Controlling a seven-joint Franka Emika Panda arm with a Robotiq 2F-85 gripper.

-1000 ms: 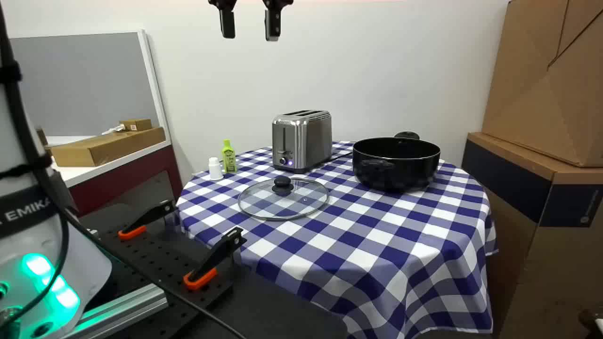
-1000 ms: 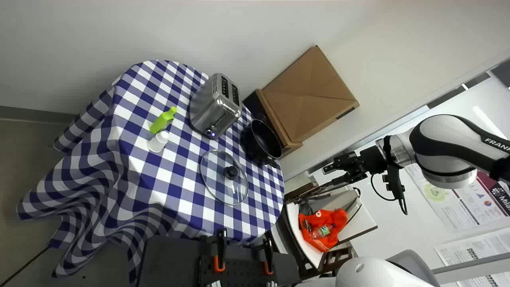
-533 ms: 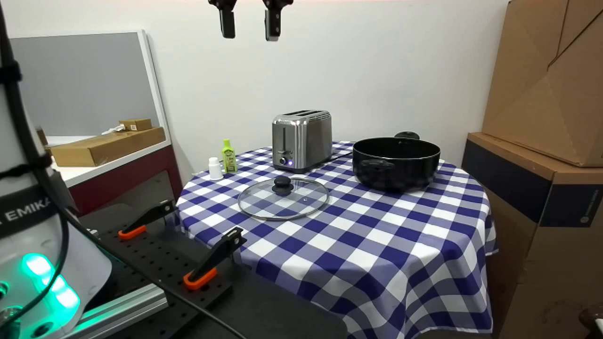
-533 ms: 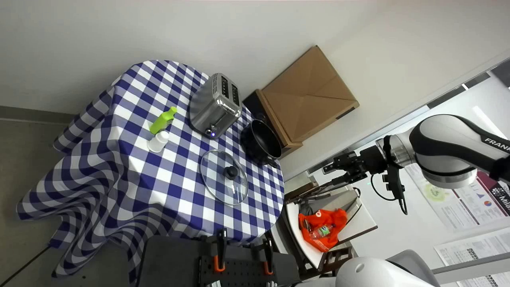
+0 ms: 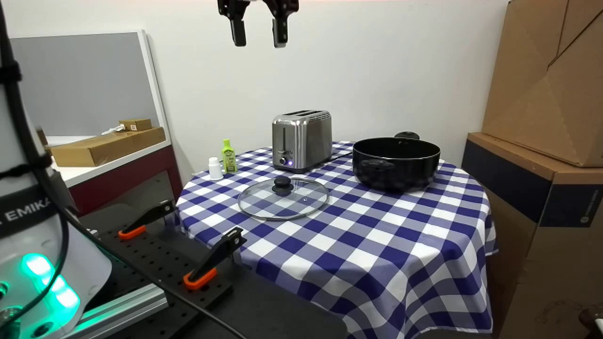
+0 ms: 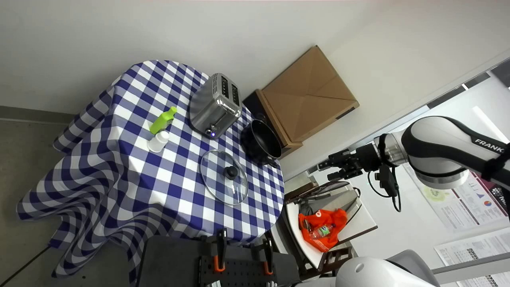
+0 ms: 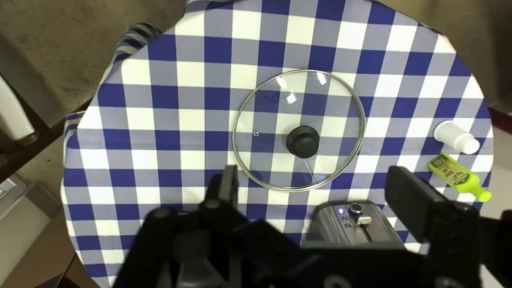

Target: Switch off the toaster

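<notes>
The silver toaster (image 5: 308, 141) stands upright at the back of the checked table in both exterior views (image 6: 213, 107). In the wrist view its end panel (image 7: 378, 230) shows at the lower right, partly hidden by the gripper body. The panel has a lit blue-violet light (image 7: 341, 211), a round knob (image 7: 355, 209), small buttons (image 7: 346, 222) and a lever (image 7: 363, 219) low in its slot, close to the knob. My gripper (image 5: 260, 46) is open and empty, high above the table and apart from the toaster; it also shows in an exterior view (image 6: 324, 172) and the wrist view (image 7: 312, 176).
A glass lid (image 7: 298, 130) with a black knob lies in front of the toaster. A black pot (image 5: 395, 165) stands beside the toaster. A white shaker (image 5: 215, 168) and a green bottle (image 5: 229, 156) stand on its other side. Large cardboard boxes (image 5: 541, 94) flank the table.
The gripper has moved slightly down and to the right in an exterior view, and the arm a little toward the table in the other. The toaster and other objects are unmoved.
</notes>
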